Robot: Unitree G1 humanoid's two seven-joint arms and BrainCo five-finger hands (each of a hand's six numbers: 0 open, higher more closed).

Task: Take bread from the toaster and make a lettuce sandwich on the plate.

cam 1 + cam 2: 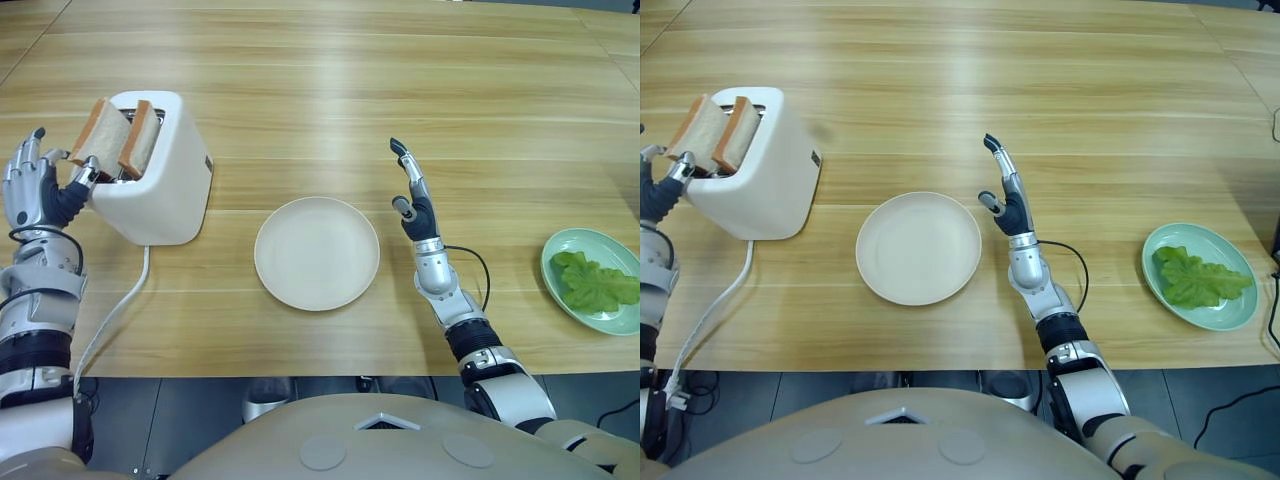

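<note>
One at a time, ideally pinching low and lifting straight: in the left eye view, resting the spread left hand (38,190) by the toaster (165,190), fingertip (86,176) touching the outer slice (98,132); in the right eye view, holding the right hand (1008,200) spread beside the plate (920,250).

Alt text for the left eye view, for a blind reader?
The robot's left hand sits beside a white toaster holding two bread slices. An empty plate lies centre, the open right hand beside it, and lettuce on a green plate far right.
</note>
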